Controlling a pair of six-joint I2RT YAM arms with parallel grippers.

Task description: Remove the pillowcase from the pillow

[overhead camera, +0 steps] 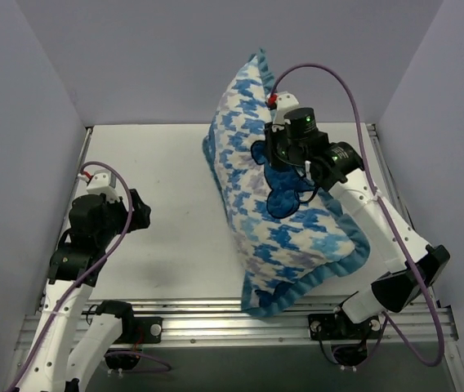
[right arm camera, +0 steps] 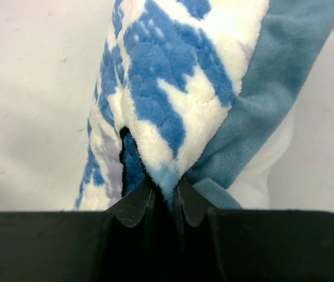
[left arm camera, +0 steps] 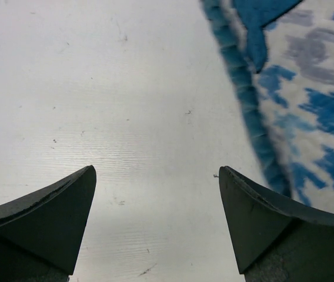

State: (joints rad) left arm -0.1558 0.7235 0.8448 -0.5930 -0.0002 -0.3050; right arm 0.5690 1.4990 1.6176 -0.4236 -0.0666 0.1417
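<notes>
Pillowcase: the plush blue-and-white houndstooth fabric pillowcase [overhead camera: 289,237] with ruffled light-blue edging stands tilted on its edge, right of centre on the table. Its lower corner reaches the near edge of the table and its top corner rises toward the far wall.
Patch: a dark blue bear-shaped patch [overhead camera: 285,194] faces up and to the left, just below the right end effector.
Pillow: the cushion is hidden inside the cover, which bulges full. In the right wrist view a white surface shows beyond the edging, but I cannot tell whether it is cushion or cover.
Right end effector: the black two-finger right end effector [right arm camera: 166,197] is pressed together on a fold of the houndstooth fabric beside the blue edging, high on the cover.
Left end effector: the black left end effector [left arm camera: 155,176] is spread wide with nothing between its fingers. It hangs over bare table at the left, apart from the ruffled edge.
Table: the flat white table [overhead camera: 167,188] has a metal rail [overhead camera: 216,325] along its near edge.
</notes>
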